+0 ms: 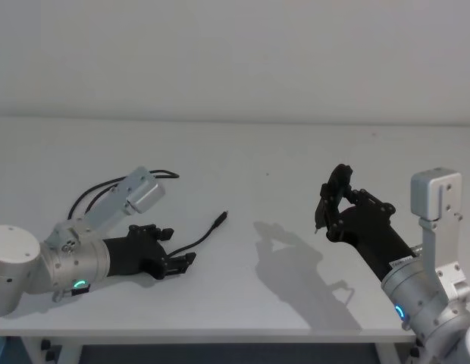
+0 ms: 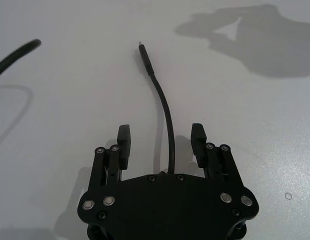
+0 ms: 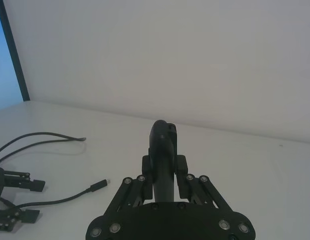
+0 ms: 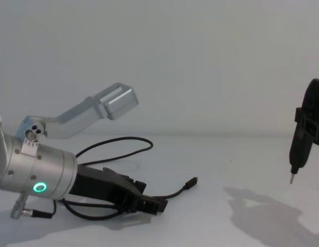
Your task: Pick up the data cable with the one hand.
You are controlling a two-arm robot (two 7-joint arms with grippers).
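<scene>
- I, the left gripper, sit low over the table, fingers spread wide.
- The data cable runs between them, off-centre; I should centre first, then close squarely.
- The right gripper hangs well apart, clamping a black pointed tool.

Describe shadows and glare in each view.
Head view: the right gripper, shut on a pointed tool, throws a sharp shadow on the table to its left. Left wrist view: the data cable casts a soft shadow between the left gripper's open fingers. Chest view: no glare, green ring glows.
</scene>
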